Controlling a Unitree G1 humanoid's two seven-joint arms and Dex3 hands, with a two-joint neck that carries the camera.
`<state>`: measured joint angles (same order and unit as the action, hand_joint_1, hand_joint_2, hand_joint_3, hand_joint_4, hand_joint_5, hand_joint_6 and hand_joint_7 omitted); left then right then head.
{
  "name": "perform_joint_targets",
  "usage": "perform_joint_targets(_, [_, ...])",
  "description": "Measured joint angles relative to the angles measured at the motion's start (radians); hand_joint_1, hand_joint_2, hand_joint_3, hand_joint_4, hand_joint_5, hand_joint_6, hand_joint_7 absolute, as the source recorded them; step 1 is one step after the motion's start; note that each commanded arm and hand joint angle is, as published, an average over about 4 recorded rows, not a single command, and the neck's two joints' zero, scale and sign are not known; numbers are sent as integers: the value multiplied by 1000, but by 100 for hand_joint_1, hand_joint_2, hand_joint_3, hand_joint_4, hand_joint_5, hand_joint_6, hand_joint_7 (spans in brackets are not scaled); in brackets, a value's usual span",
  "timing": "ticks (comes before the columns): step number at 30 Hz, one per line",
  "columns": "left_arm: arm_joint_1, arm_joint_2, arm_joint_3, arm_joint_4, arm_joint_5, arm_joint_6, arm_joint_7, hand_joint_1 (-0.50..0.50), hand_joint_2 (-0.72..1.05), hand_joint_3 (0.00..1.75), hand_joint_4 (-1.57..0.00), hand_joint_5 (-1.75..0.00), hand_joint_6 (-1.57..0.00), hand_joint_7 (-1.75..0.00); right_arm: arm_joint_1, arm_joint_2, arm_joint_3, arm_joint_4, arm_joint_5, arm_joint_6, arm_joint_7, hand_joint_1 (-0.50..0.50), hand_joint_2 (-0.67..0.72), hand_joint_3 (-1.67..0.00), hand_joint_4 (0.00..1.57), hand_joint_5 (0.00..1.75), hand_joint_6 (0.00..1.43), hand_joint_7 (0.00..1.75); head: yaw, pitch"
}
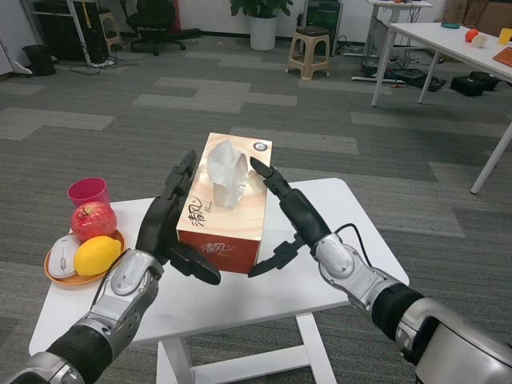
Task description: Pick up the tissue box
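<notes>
Table (pixel 352 240) white, the tissue box (pixel 226 210) held up above its middle, tissue sprouting upward. Left robot hand (pixel 166 220) lies flat against the box's left face, right robot hand (pixel 288 216) against its right: a two-sided squeeze, since one palm cannot span it. Fruit plate (pixel 58 274) sits well apart, left.
</notes>
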<state>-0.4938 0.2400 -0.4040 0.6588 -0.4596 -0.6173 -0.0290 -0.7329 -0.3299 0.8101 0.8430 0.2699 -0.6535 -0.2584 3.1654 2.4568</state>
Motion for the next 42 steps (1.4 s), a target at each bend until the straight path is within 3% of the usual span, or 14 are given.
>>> perform_joint_targets(42, [1,0,3,-9,0,0,0,50,-37,0,0,-62,0,0,1,0,-11,-5,-9,0,0,-46,-54,-63,0,0,0,14,4,-2])
